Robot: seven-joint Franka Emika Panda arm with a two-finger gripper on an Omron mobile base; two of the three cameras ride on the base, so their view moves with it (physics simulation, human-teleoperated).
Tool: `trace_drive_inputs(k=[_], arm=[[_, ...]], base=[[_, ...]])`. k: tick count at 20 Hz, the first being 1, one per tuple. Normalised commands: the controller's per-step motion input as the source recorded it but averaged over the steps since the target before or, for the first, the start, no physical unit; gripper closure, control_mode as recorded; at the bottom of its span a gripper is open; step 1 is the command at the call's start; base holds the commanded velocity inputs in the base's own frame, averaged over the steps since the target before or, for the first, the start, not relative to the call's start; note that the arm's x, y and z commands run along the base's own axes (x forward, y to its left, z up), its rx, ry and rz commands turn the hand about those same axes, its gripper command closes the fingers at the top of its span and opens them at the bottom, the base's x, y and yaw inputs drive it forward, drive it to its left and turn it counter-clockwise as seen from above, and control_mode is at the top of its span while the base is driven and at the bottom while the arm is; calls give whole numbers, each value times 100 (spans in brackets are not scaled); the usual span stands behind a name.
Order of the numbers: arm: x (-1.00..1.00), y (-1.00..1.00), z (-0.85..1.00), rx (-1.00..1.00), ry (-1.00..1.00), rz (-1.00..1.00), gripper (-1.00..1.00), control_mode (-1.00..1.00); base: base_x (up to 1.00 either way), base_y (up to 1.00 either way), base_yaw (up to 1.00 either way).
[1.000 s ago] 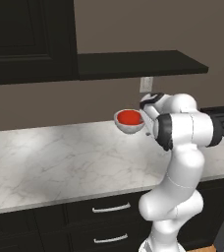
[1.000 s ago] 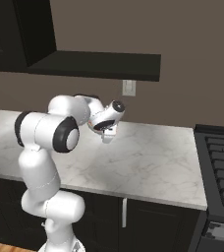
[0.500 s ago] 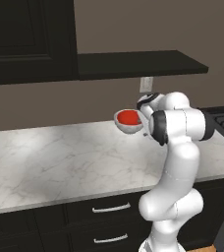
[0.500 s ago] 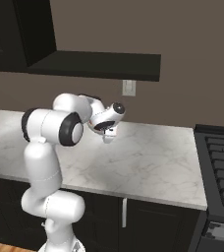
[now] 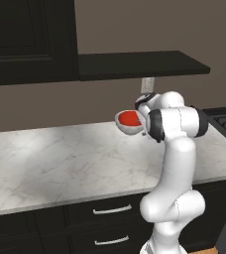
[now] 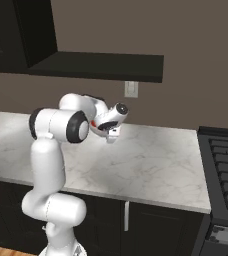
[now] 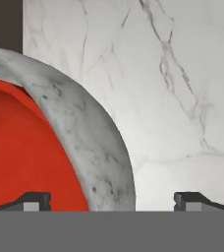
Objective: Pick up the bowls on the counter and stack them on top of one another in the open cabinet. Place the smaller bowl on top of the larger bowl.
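Fingers [image 7: 112,199] spread wide, straddling the white speckled bowl's [image 7: 92,142] rim at its 3 o'clock edge; the red bowl [image 5: 130,118] sits inside it. Since a moment ago the arm has drawn inward, both bowls still on the counter [image 5: 60,163], well below the open shelf [image 5: 140,64] at 12 o'clock.

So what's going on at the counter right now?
The red bowl already sits inside the white-grey speckled bowl, and the pair shows beside the white arm's hand, on the white marble counter. The gripper has its fingers wide apart, straddling the speckled rim. The black open shelf above holds neither bowl yet.
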Motion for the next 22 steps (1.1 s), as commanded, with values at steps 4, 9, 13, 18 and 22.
trace_drive_inputs(k=[4, 9, 13, 18, 22], arm=[[37, 0, -12, 0, 0, 0, -100, -100], [24, 0, -20, 0, 0, 0, 100, -100], [11, 0, -23, 0, 0, 0, 100, -100], [0, 0, -2, 0, 0, 0, 100, -100], [-5, 2, 1, 0, 0, 0, 100, -100]], base=[[0, 0, 0], [0, 0, 0], [0, 0, 0], [0, 0, 0], [0, 0, 0]])
